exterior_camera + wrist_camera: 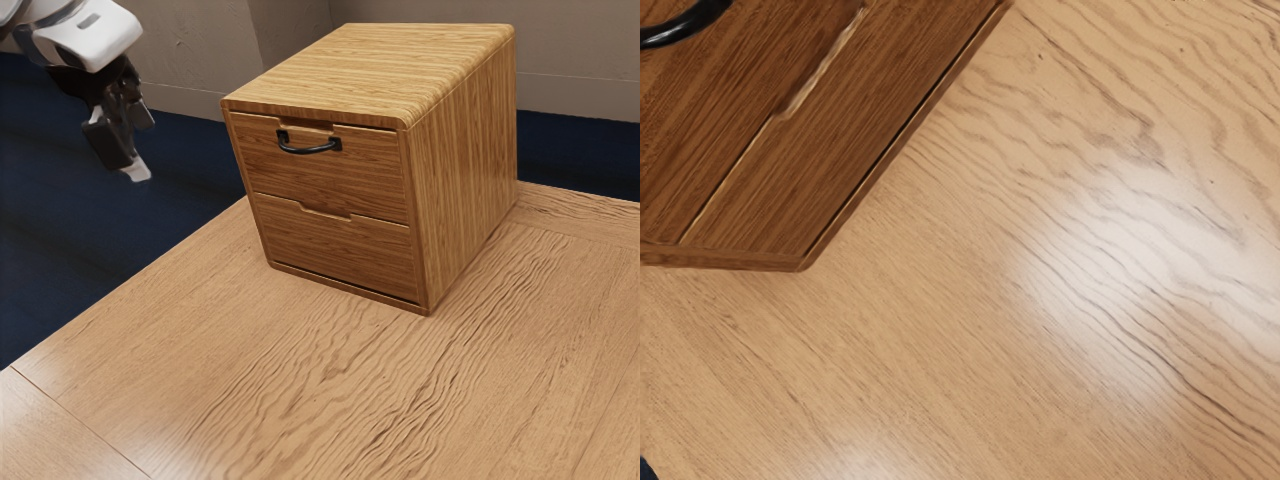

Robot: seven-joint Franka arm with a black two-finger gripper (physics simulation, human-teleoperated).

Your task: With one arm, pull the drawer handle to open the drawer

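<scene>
toward the far edge of the table (300, 400) stands a wooden cabinet (450, 150) with two drawers in its front. the top drawer (340, 185) carries the black handle (308, 146), a slim bow lying level across the upper part of its face. that drawer looks fully closed, flush with the frame. the gripper (128, 165) hangs well apart from it, out past the table's edge on the exterior view's left, over the dark floor (60, 240). whether it is open or closed i cannot tell from this side-on angle.

the handle looks rigid, thin and probably smooth, so i'd take it at its middle, across the bar, where a gap sits behind it. i'd expect the drawer to slide straight out toward the table's near edge. the cabinet seems heavy enough to stay put, though it might drag.

in the wrist view only a curl of the handle (670, 30) shows, cut off at the corner. the drawer's depth and contents are hidden. the lower drawer (335, 245) shows just a notch, no handle.
</scene>
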